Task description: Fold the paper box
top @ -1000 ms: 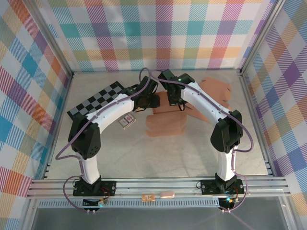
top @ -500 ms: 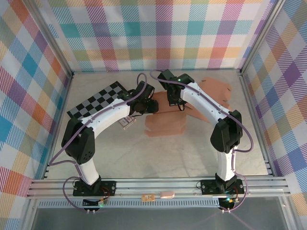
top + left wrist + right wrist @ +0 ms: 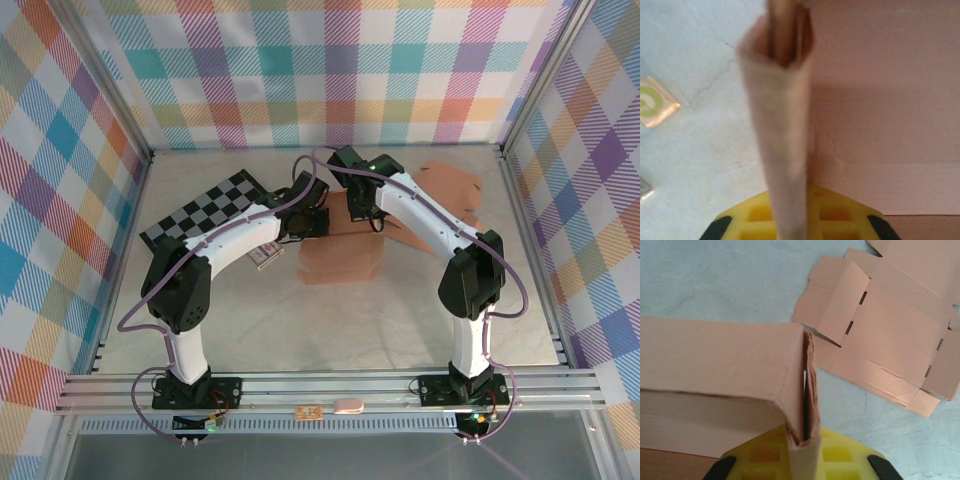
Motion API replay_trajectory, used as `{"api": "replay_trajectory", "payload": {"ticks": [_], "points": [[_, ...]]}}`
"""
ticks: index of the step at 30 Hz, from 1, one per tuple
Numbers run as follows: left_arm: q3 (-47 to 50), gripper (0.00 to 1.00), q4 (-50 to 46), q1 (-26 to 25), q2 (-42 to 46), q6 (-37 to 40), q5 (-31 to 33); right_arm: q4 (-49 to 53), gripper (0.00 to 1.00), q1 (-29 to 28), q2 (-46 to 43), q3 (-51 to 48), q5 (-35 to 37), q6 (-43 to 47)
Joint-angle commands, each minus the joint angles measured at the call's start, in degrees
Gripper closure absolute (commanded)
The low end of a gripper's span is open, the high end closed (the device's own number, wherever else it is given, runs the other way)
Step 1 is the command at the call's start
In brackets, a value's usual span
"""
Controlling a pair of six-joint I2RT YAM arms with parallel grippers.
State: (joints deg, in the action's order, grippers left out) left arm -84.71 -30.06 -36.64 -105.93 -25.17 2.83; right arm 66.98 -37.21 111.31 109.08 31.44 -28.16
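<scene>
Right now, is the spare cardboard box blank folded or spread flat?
Spread flat: the cardboard box blank lies unfolded on the table, flaps and slots showing.

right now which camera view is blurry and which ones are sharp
Left wrist: soft all over, the raised flap of the paper box is too near the lens and smeared. Right wrist: sharper, the box's pinched edge and the flat cardboard blanks read clearly. Top external: even light, no glare, faint shadows on the table.

checkerboard mat [image 3: 190, 212]: flat, far left | small card [image 3: 264, 256]: near its corner | plaid walls [image 3: 60, 200]: around
</scene>
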Motion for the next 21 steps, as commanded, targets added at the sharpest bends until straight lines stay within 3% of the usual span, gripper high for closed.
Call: {"api": "replay_trajectory", "payload": {"ticks": [1,8,13,18,21], "points": [[-2.8,1.0,-3.5,-0.8,-0.8,0.0,5.8,1.4,1.0,-0.4,-1.4,0.3,0.7,-0.9],[-4.4,1.0,-7.0,-2.0,-0.4,-1.5,9.8,1.6,1.0,-0.3,-1.3,0.4,0.9,-1.3],[-6.9,0.6,-9.0,-2.2,1.7,-3.0,9.7,1.9,1.0,-0.3,-1.2,0.2,0.7,-2.4],[-9.0,0.37,-12.9,-2.1,4.6,-7.6,6.9,2.1,1.0,-0.2,-1.2,0.0,-0.1,-3.9],[-8.3,0.36,-13.7,-2.1,6.7,-10.3,5.6,2.1,1.0,-0.3,-1.0,-0.2,-0.8,-4.8]]}}
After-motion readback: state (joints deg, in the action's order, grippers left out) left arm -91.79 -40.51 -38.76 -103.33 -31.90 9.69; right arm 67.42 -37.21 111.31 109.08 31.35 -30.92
